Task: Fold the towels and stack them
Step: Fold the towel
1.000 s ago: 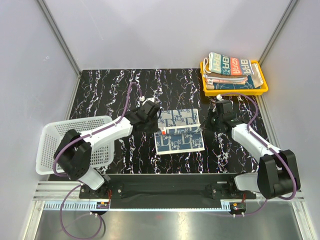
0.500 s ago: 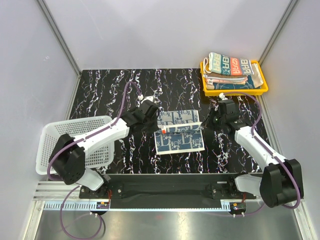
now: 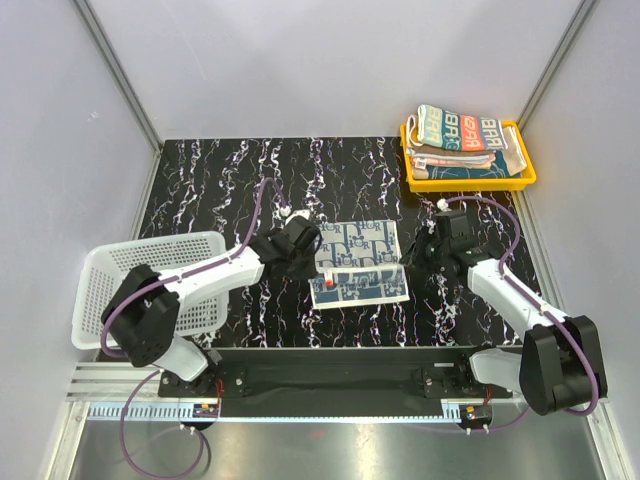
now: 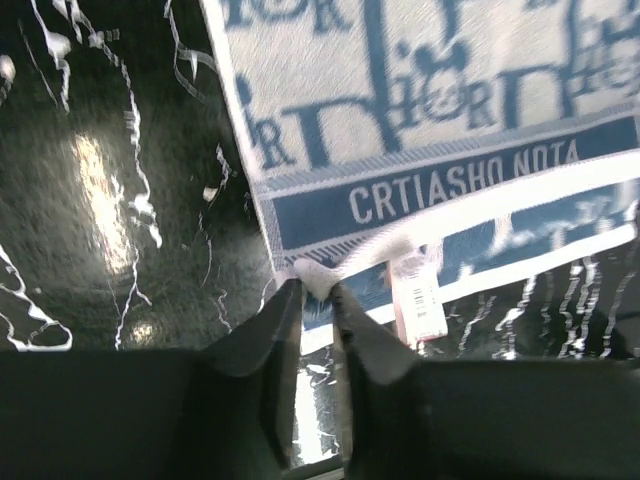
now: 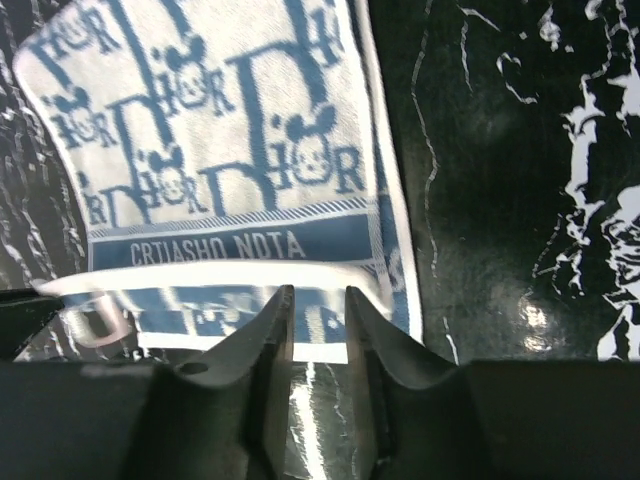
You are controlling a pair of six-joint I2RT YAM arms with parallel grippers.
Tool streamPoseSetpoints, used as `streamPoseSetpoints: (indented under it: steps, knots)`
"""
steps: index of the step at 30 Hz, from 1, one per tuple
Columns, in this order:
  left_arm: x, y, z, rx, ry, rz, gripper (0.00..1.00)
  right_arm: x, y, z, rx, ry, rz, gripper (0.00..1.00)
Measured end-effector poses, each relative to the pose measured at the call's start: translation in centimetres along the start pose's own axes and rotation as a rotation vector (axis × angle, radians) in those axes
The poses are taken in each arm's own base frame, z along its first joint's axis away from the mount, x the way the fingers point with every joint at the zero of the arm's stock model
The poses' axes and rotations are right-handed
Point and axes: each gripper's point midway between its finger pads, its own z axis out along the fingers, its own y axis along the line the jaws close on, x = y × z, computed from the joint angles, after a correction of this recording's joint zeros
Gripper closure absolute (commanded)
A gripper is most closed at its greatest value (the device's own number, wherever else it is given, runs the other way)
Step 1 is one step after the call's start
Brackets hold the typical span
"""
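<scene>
A navy white-patterned towel (image 3: 360,262) lies on the black marbled table, its lifted edge doubled over toward the near side. In the left wrist view the towel (image 4: 420,90) shows a white corner sitting loosely between the tips of my left gripper (image 4: 315,290), whose jaws stand slightly apart, next to a pink tag (image 4: 415,300). My left gripper (image 3: 314,258) is at the towel's left edge. My right gripper (image 3: 412,252) is at its right edge. In the right wrist view that gripper (image 5: 318,295) is open just above the towel (image 5: 220,130) with nothing between its fingers.
Folded towels (image 3: 465,135) are stacked in a yellow tray (image 3: 470,183) at the back right. A white mesh basket (image 3: 110,290) stands at the near left, partly under the left arm. Grey walls close in the table's far and side edges.
Both grippers carried the towel's lifted edge slightly toward the near side. Both pairs of jaws have since parted from shut.
</scene>
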Motion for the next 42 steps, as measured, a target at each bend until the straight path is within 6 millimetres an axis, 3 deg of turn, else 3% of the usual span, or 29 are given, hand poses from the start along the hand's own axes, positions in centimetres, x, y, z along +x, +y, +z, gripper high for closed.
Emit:
streamPoseSetpoints:
  steps: [1,2,8,14,19,25,39,42]
  knots:
    - [0.5,0.2,0.3,-0.007,0.011,0.003,0.67,0.2,-0.2,0.1,0.003,0.002,0.005,0.57]
    - [1.0,0.4,0.5,-0.011,0.022,0.01,0.65,0.5,-0.4,0.2,0.007,0.008,0.013,0.54]
    - [2.7,0.6,0.7,-0.007,0.06,0.028,0.58,0.9,-0.7,0.1,0.01,0.009,0.022,0.48]
    - [1.8,0.4,-0.5,0.002,0.03,0.025,0.58,0.6,-0.5,0.2,0.009,0.006,0.022,0.49]
    - [1.3,0.4,-0.2,-0.022,0.028,0.008,0.62,0.9,-0.8,0.7,0.022,0.022,0.026,0.49]
    - [2.5,1.0,1.2,-0.058,0.076,-0.013,0.66,1.2,-1.7,1.3,0.06,0.035,0.03,0.57]
    - [4.9,1.2,3.0,-0.062,0.159,-0.031,0.68,3.3,-3.6,2.4,0.113,0.076,0.044,0.59]
    - [5.5,1.2,3.3,-0.065,0.177,-0.026,0.73,3.4,-3.7,2.6,0.119,0.077,0.043,0.62]
